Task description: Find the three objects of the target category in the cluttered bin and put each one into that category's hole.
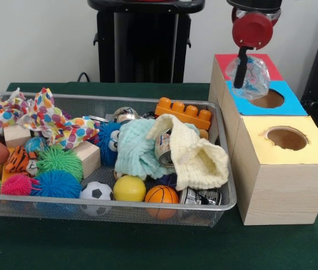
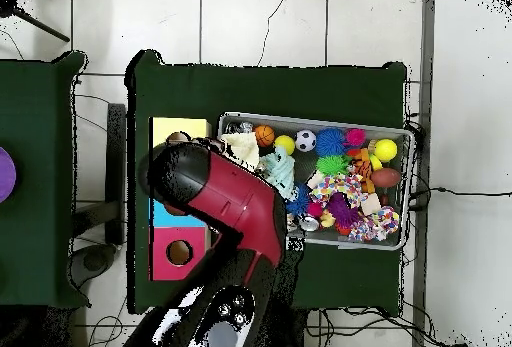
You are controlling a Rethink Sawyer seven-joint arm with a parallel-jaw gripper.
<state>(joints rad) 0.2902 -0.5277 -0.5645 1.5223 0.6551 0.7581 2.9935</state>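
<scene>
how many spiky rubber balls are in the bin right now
5: a green spiky ball, a blue spiky ball below it, a pink spiky ball at left, a purple spiky ball, another blue spiky ball with eyes. Clutter may hide others.

My front camera sits low and close at the green-clothed surface (image 1: 148, 247), looking down at a slant across the silver wire-mesh bin (image 1: 226, 197) at lower left and the wooden box with coloured hole-tops (image 1: 277, 180) at right. My overhead camera hangs high, looking straight down, so the same surface (image 2: 270, 88), bin (image 2: 312, 118) and box (image 2: 163, 133) sit small mid-frame, with tiled floor (image 2: 300, 23) around.
</scene>
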